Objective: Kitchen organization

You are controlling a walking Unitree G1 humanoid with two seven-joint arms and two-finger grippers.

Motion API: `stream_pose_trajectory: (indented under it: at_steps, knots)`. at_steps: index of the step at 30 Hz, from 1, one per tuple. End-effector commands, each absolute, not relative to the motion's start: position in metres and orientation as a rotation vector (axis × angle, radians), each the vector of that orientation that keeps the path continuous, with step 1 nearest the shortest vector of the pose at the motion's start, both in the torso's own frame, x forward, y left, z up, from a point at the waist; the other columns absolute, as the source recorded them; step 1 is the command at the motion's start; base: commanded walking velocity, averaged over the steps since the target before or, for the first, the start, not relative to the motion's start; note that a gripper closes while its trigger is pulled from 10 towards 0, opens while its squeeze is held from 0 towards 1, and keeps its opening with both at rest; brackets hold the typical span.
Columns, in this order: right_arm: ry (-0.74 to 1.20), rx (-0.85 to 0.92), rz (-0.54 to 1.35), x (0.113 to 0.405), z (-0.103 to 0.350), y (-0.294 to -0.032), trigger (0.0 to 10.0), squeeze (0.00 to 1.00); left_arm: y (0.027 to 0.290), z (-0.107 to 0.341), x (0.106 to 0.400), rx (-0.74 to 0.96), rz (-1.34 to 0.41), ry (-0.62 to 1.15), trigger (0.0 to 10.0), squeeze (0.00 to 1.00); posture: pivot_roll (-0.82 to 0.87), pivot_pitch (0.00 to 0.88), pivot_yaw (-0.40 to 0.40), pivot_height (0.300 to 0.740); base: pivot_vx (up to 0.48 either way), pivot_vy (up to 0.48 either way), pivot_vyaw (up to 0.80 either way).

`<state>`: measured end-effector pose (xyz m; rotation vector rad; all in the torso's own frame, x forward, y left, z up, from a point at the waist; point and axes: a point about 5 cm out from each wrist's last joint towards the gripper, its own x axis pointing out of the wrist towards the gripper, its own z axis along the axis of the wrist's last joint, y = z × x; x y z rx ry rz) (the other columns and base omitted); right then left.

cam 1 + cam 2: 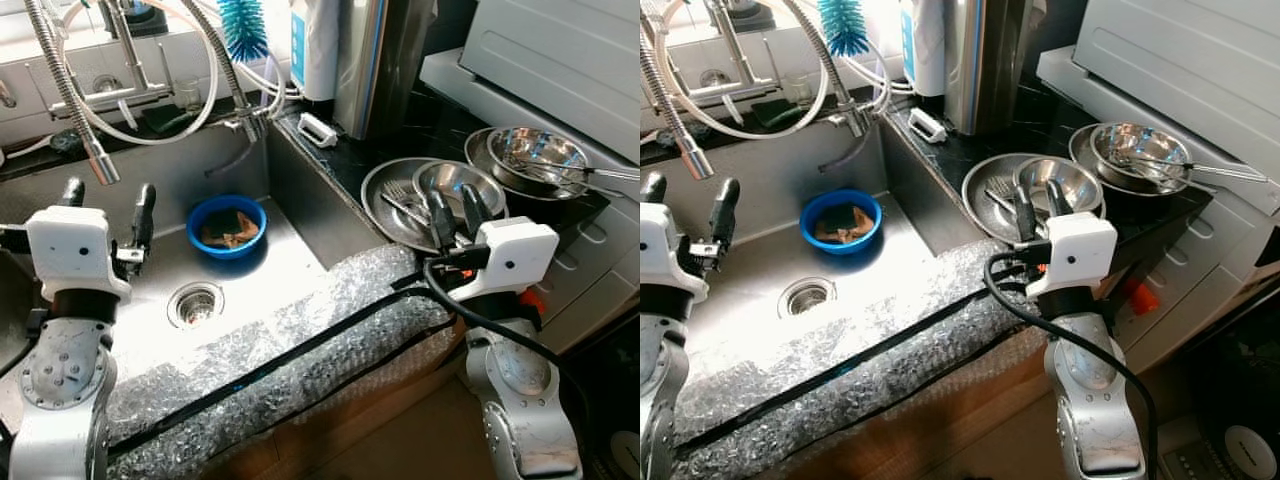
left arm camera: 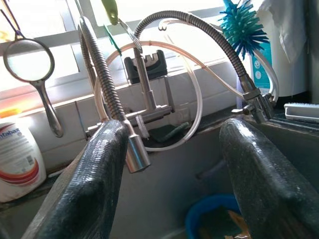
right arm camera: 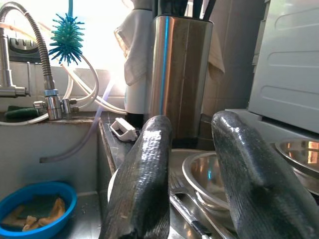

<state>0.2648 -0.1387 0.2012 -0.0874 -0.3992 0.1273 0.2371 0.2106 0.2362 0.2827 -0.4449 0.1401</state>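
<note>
So right now I'm parked in front of the sink, and I'd say I'm at the "reach for the dishes" step, nothing picked up yet. My right gripper (image 1: 452, 212) sits centre-right in the head view, fingers spread apart and empty, hovering just at the near edge of the big steel plate (image 1: 385, 215) that holds a small steel bowl (image 1: 458, 182) and a fork (image 1: 400, 200). Further right there's a second stack of steel bowls (image 1: 535, 155) with a long utensil across it. My left gripper (image 1: 108, 215) is on the left of the frame over the sink (image 1: 290, 260), also spread wide with nothing in it, well apart from the blue bowl (image 1: 227, 225) with a sponge and scraps sitting near the drain (image 1: 195, 303). My guess for the next move: ease the right one forward and down so one finger goes over the rim of the small bowl, then pinch. Thin shiny rim, so it could slip. The right wrist view gives me what the head views don't: the tall steel utensil holder (image 3: 179, 74) seen straight on and the bowl rim just past my fingers. The left wrist view adds a strainer (image 2: 30, 62) hanging in the upper left and a detergent bottle (image 2: 20, 157) at the left edge, plus the spring faucet (image 2: 107, 94) up close.
</note>
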Motion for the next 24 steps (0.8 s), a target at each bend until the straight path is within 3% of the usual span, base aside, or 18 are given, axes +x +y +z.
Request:
stream_pose_trajectory:
  at_steps: [1, 8, 24]
  knots:
    - [-0.403, -0.097, 0.123, 0.2653, 0.2024, -0.1402, 10.0, 0.00, 0.2087, 0.2362, 0.2379, 0.290, 0.145, -0.453, 10.0, 0.00, 0.02, 0.107, -0.004, 0.740, 0.000, 0.000, 0.00]
    - [-0.399, -0.099, 0.124, 0.2657, 0.2019, -0.1405, 10.0, 0.00, 0.2093, 0.2347, 0.2373, 0.281, 0.149, -0.453, 10.0, 0.00, 0.03, 0.108, -0.005, 0.740, 0.000, -0.264, 0.00]
    - [-0.398, -0.102, 0.125, 0.2659, 0.2019, -0.1409, 10.0, 0.00, 0.2073, 0.2323, 0.2393, 0.236, 0.141, -0.458, 10.0, 0.00, 0.02, 0.106, -0.010, 0.740, 0.000, 0.000, 0.00]
